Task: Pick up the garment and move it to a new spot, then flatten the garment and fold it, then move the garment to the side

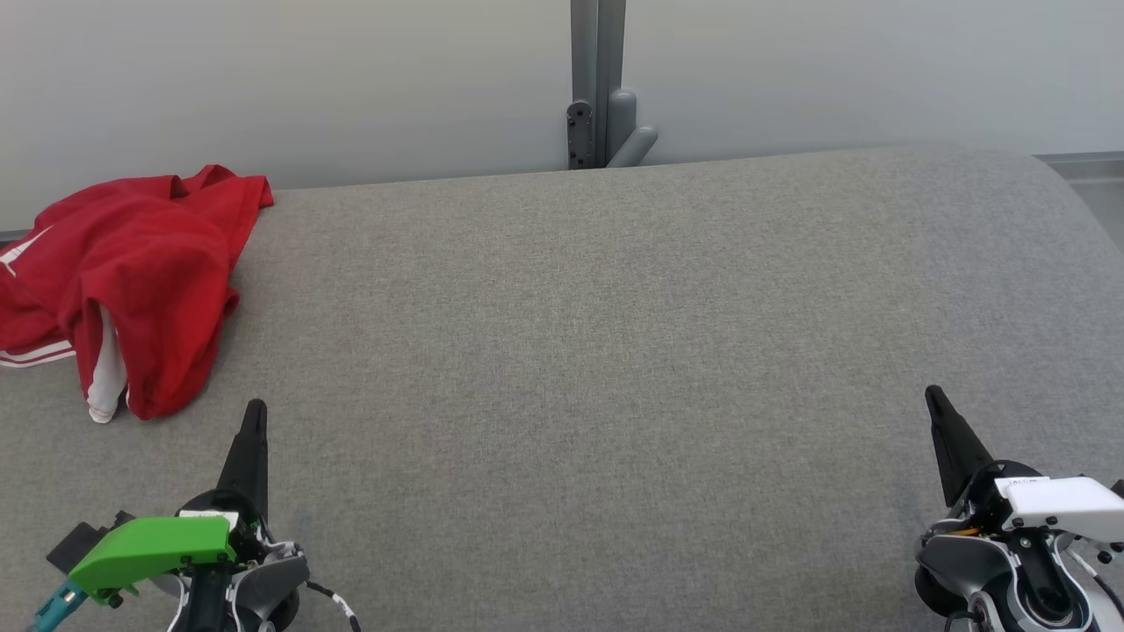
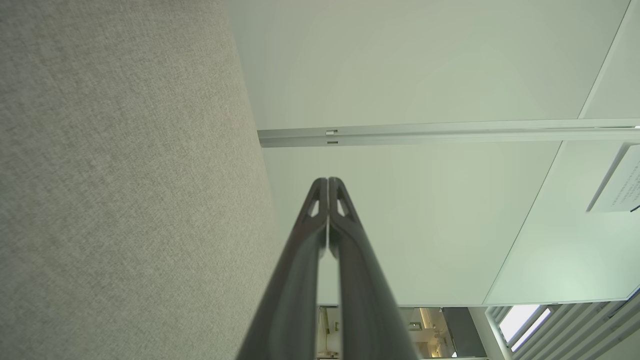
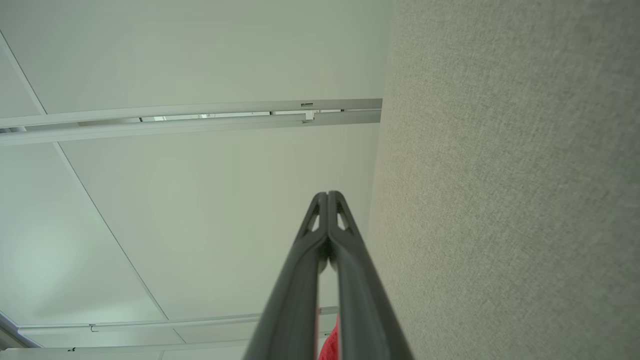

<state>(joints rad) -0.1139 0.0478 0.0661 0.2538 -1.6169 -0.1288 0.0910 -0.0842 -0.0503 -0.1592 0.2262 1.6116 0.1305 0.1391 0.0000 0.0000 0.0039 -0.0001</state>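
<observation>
Garment (image 1: 132,281): red with white trim, crumpled in 1 heap at the far left corner of the table (image 1: 580,351).
Garment outline: the left part is cut off by the head view's edge, so the full extent and the type of garment cannot be told.
Garment layout: the folds overlap. A white panel shows at the near side of the heap. No separate sleeves or legs can be made out.
Left tool (image 1: 255,411): the 2 fingers are pressed together and grip nothing. It sits by the near left edge of the table, with its tip near the heap but apart from it.
Right tool (image 1: 933,395): the 2 fingers are pressed together and grip nothing. It sits by the near right edge, well apart from the garment.
Right wrist view: a small red patch shows at the bottom edge, mostly hidden by the fingers.
Tool height: both are above the table, not touching it.
Post (image 1: 597,79): a grey upright behind the far edge, its foot hidden by the table.
</observation>
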